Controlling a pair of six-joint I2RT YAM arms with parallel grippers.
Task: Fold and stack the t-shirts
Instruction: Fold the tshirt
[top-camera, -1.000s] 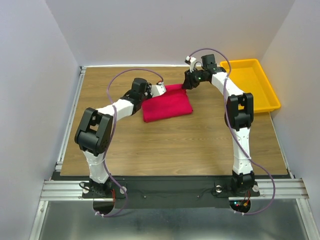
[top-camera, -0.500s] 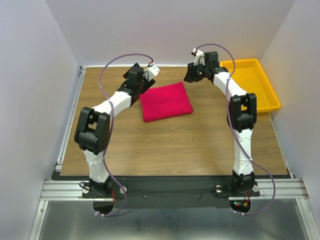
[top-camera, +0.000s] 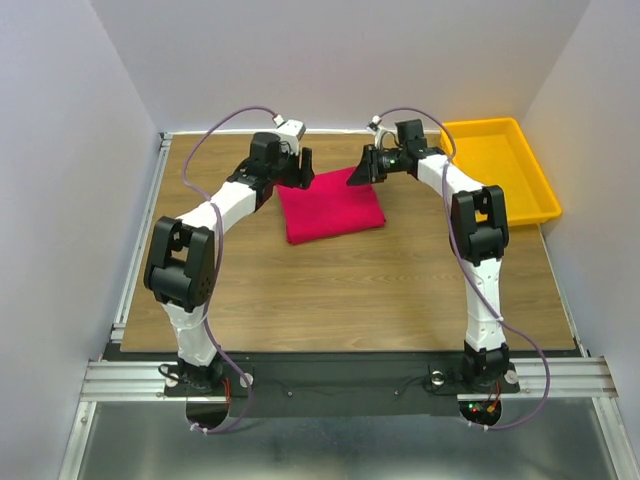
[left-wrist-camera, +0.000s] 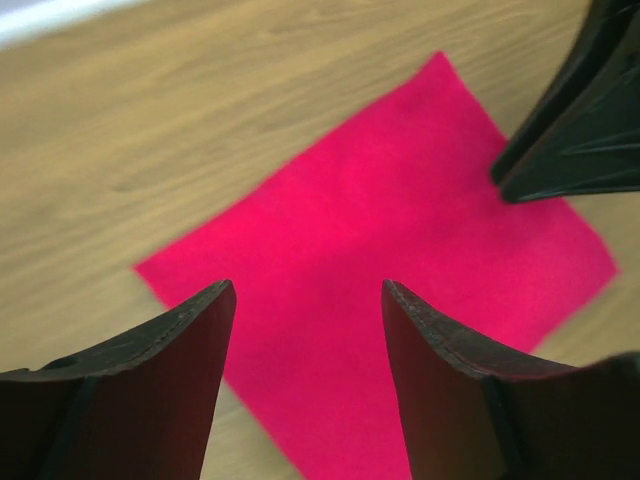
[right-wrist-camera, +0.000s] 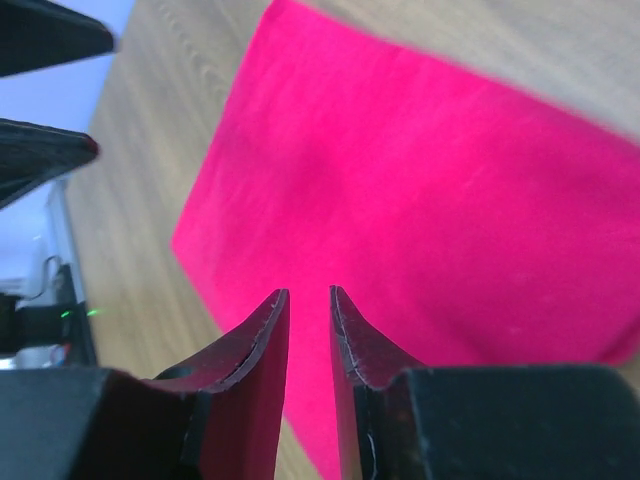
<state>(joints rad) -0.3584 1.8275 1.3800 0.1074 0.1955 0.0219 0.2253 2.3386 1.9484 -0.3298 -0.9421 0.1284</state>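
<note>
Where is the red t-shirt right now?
Top view: the folded red t-shirt lies on the table, far centre, between the left gripper and right gripper; the yellow tray sits to its right.

A: t-shirt (top-camera: 331, 205) colour?
B: plain crimson-red, no print. Same solid red in both wrist views.
A: counter (top-camera: 350, 290)?
B: mid-brown wood grain, streaks running left to right in the top view. Silver rail (top-camera: 350, 378) along the near edge.
A: tray (top-camera: 481, 123)?
B: solid yellow, no markings.
A: hardware?
B: left arm (top-camera: 225, 205) and right arm (top-camera: 455, 180) have white links and black joints. Purple cables (top-camera: 215, 135) loop off both. Left tool (left-wrist-camera: 307, 290) and right tool (right-wrist-camera: 309, 292) are black all over.
A: background?
B: walls (top-camera: 60, 150) are pale grey-white, unpatterned. Small green light (right-wrist-camera: 75, 313) at the left edge of the right wrist view.
</note>
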